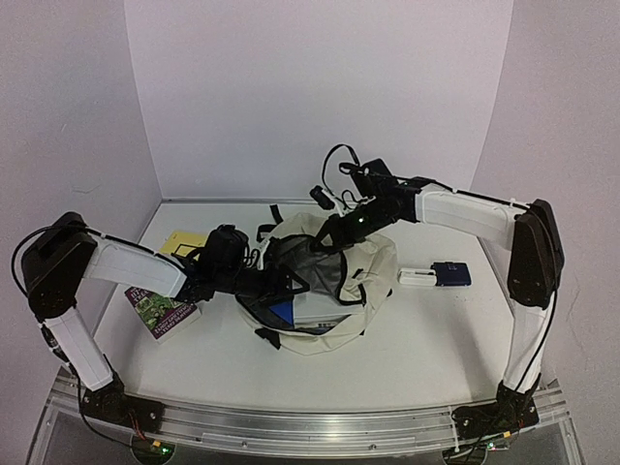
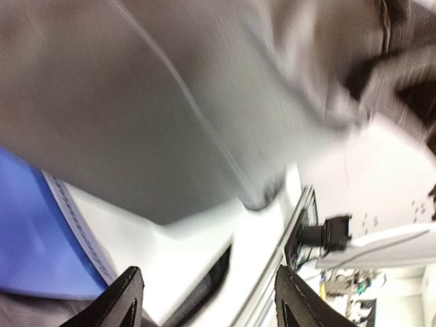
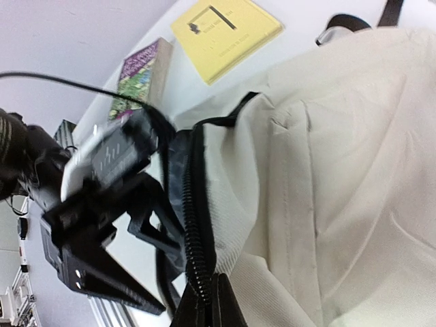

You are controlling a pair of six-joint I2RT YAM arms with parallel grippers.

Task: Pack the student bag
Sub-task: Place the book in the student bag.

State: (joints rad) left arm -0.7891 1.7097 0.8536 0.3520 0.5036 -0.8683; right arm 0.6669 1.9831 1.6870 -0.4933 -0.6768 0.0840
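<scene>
The student bag (image 1: 373, 266), cream fabric with a black zipper and grey lining, lies mid-table with its mouth held open. My right gripper (image 1: 341, 229) is shut on the bag's zipper edge (image 3: 194, 225) and holds it lifted; its closed fingertips (image 3: 216, 300) pinch fabric and zipper. My left gripper (image 1: 283, 287) reaches into the mouth, jaws open and empty, fingers (image 2: 126, 300) spread under the grey lining (image 2: 136, 102). A blue item (image 2: 34, 225) and a white flat item (image 1: 315, 308) lie inside the bag.
A yellow booklet (image 1: 182, 240) and a purple-green book (image 1: 160, 310) lie left of the bag, also in the right wrist view (image 3: 225, 30). A blue box (image 1: 451, 274) with a white piece (image 1: 418, 278) lies to the right. Walls enclose three sides.
</scene>
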